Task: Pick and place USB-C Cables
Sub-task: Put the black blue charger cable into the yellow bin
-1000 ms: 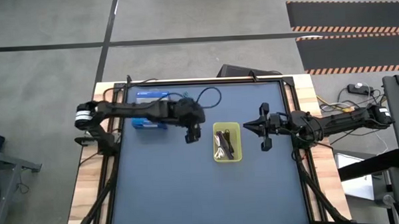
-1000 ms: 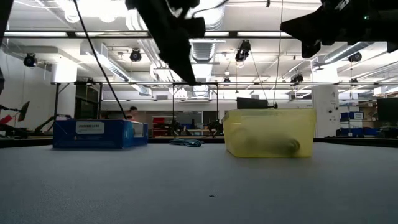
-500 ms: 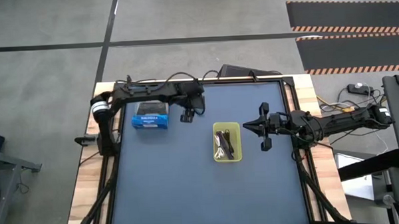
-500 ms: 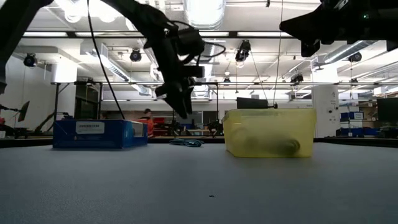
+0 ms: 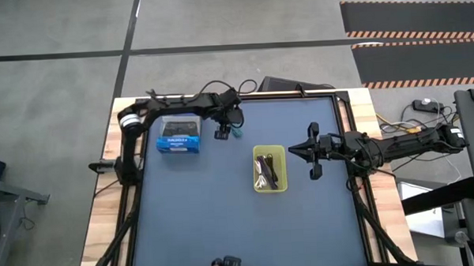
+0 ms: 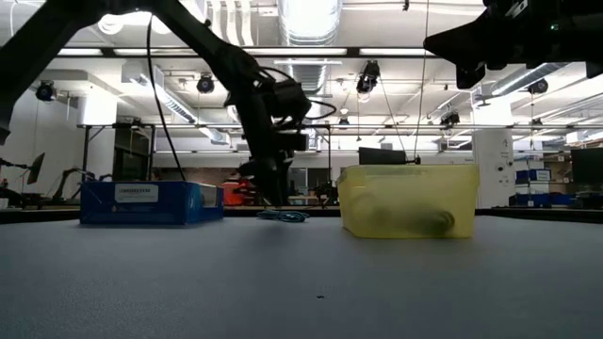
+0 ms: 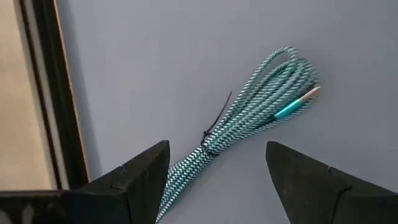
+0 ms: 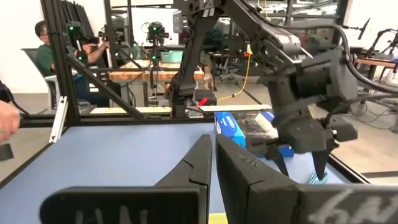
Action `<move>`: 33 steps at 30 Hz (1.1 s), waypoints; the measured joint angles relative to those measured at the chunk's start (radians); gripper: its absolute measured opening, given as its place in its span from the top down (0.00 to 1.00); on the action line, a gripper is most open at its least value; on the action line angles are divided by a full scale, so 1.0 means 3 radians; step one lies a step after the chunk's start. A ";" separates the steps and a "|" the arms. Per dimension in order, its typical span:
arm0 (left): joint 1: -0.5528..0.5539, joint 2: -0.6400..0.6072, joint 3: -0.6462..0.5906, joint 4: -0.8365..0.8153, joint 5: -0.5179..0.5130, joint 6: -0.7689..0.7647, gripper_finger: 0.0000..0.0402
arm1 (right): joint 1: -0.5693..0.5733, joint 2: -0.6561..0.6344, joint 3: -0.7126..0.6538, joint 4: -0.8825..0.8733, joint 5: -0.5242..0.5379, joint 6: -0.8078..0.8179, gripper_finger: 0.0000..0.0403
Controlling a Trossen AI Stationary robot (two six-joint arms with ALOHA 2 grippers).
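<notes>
The left gripper [image 7: 214,171] hangs with fingers spread wide over the teal-blue USB-C cable [image 7: 261,121], whose tied end lies between them on the table [image 5: 208,213]. The right gripper [image 5: 294,150], fingers closed and empty, waits beside the yellow bin [image 5: 270,168].

I see bare worktop [image 5: 224,220] across the near half; the blue box [image 5: 179,140] and yellow bin [image 5: 270,169] stand farther back.

You see a big room with a grey floor [image 5: 217,23] marked by dark lines. Black mats [image 5: 411,16] with striped edges lie on it. Long bright lights [image 6: 311,14] hang from the ceiling. Far back stand desks [image 8: 155,76], metal frames [image 8: 74,62] and a seated person [image 8: 46,53].
</notes>
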 joint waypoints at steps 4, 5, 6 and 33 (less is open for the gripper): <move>0.0049 0.0097 0.0000 0.0103 0.0019 0.0009 0.38 | 0.0000 0.0001 0.0000 0.0000 0.0002 -0.0006 0.97; 0.0056 0.0114 -0.0001 0.0113 0.0021 0.0012 0.38 | 0.0000 0.0001 0.0000 -0.0001 0.0002 -0.0007 0.97; 0.0058 0.0131 -0.0001 0.0134 0.0022 0.0022 0.38 | 0.0000 0.0001 0.0000 -0.0001 0.0003 -0.0007 0.97; 0.0077 0.0281 -0.0009 0.0182 0.0044 0.0066 0.96 | 0.0000 0.0001 0.0000 0.0000 0.0003 0.0002 0.97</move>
